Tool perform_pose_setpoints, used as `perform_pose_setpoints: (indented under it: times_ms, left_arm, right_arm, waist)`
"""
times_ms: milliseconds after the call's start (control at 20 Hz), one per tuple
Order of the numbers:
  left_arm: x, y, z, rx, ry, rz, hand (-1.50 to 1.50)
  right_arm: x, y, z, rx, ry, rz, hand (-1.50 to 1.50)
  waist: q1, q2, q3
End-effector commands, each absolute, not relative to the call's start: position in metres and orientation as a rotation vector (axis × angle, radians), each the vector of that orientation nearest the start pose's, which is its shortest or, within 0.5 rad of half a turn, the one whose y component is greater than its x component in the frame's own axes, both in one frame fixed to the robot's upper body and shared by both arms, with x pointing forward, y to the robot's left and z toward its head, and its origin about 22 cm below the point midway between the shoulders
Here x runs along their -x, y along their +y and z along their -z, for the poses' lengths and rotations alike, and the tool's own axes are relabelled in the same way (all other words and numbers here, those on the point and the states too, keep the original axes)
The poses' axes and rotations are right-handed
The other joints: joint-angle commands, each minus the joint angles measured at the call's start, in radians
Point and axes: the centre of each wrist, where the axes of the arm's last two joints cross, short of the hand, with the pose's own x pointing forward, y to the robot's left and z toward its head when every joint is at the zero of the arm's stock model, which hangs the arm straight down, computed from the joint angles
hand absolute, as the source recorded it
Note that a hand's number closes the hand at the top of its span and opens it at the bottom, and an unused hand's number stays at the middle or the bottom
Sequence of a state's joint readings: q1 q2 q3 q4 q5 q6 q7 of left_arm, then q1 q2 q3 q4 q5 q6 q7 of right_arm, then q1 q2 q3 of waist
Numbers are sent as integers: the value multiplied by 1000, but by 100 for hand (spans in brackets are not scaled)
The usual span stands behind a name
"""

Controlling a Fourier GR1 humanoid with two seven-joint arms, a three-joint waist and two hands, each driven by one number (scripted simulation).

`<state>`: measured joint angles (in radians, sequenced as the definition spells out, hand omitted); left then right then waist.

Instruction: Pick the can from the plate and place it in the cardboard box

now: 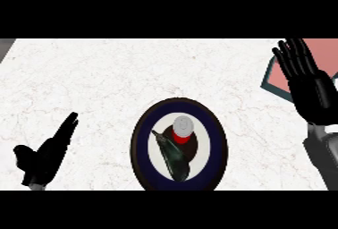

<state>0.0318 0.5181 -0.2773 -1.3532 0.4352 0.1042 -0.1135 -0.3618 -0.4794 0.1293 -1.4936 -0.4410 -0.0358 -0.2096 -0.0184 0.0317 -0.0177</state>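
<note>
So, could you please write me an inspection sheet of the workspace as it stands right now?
Surface: white marbled counter, bare apart from the items below.
Job's things: red can with a silver top stands on the plate, a dark-rimmed plate with a white centre; the cardboard box shows only partly at the right edge, behind the right hand.
Clutter: a dark green object lies on the plate beside the can; I cannot tell what it is.
Hands: left hand open, low left, holding nothing; right hand open, fingers up, in front of the box.
Cables: nothing seen.
Surroundings: nothing seen.
</note>
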Motion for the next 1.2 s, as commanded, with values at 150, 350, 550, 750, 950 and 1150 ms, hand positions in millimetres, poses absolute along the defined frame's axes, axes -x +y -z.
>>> perform_pose_setpoints:
  times_ms: [150,350,550,750,950,1150]
  left_arm:
    - [-221,330,-28,-159,-1532,331,0]
    - [-238,325,-54,-190,-1673,433,0]
    - [-261,302,-68,-160,-1722,465,0]
    - [-265,279,-58,-141,-1729,496,0]
    - [-273,289,-61,-140,-1730,520,0]
    - [-285,265,-74,-111,-1748,521,0]
  right_arm:
    - [-314,-272,-155,138,-2069,-171,-150]
    - [-303,-303,-163,552,-1873,-367,-150]
    - [-263,-265,-161,586,-1904,-452,-150]
    - [-233,-238,-158,662,-1896,-711,-150]
    - [-213,-220,-187,757,-1795,-874,-150]
    - [-214,-202,-188,830,-1535,-1085,-150]
  waist:
    - [-61,-64,10]
    - [-105,-66,4]
    - [-62,-46,14]
    - [-43,-43,14]
    - [-11,-40,13]
    - [14,-35,11]
